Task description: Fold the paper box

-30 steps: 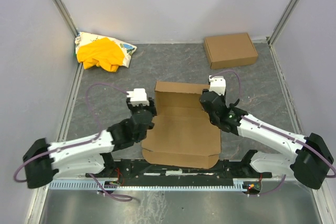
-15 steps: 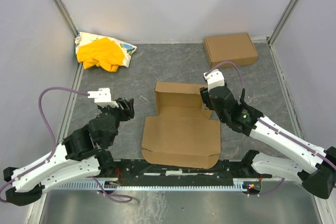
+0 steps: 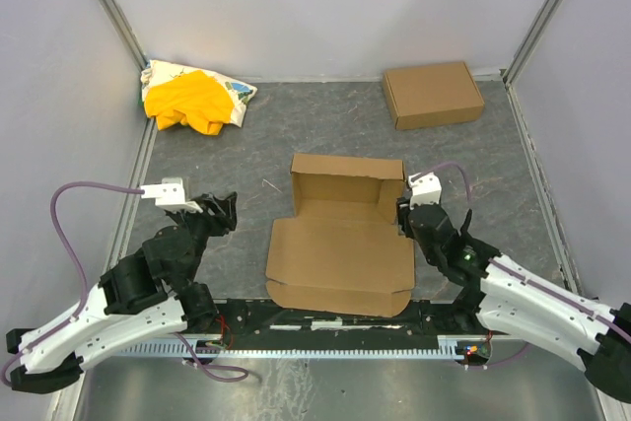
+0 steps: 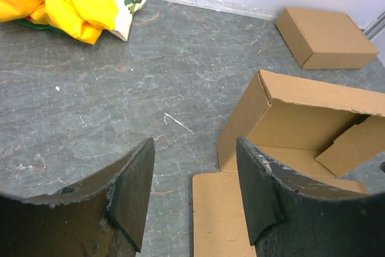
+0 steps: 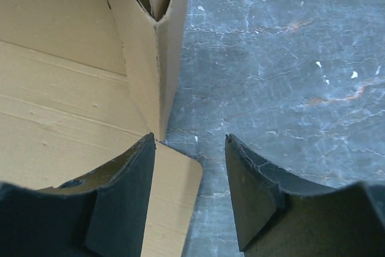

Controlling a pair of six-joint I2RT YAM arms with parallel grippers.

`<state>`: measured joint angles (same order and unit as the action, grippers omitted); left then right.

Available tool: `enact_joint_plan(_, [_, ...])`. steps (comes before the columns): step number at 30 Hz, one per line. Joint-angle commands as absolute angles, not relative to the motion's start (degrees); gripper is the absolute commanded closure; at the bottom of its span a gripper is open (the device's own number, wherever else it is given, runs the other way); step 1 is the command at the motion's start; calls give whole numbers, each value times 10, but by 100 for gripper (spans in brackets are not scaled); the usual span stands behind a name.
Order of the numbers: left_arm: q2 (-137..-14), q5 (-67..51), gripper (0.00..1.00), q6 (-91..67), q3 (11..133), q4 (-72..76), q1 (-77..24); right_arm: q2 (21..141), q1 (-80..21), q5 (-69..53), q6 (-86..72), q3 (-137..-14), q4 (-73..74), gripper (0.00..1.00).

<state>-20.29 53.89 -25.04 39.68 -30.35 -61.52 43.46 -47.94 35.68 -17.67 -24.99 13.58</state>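
Lying mid-desk: box (image 3: 340, 244), rear walls raised, front panel flat on desk (image 3: 325, 135). Left gripper (image 4: 194, 148) well left of box, released, jaws apart, nothing held. Right gripper (image 5: 189, 145) just beside box's right wall corner, released, jaws apart, nothing between them.

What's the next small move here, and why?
Probably ease the right gripper left onto the upright right wall of the paper box. The gripper is open and empty, and that wall's near edge stands just ahead of its left finger.
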Motion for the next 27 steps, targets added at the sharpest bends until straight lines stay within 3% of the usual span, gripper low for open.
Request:
enact_joint_plan(1, [-199,544,37,-256,395,-292,-615,460,-481,358,-199,-235,4,43])
enact_joint_plan(11, [-197,534,37,-273,390,-296,-616,556,-470,334,-195,-230,-116,44])
enact_joint_plan(16, [-183,534,37,-278,388,-296,-615,605,-453,328,-209,-238,-158,51])
enact_joint_plan(19, [-179,535,37,-278,388,-297,-616,634,-451,348,-217,-255,-162,62])
enact_joint_plan(24, [-173,534,37,-279,388,-296,-615,685,-450,406,-225,-291,-140,94])
enact_joint_plan(27, [-168,533,37,-279,388,-297,-616,707,-451,449,-233,-300,-133,98])
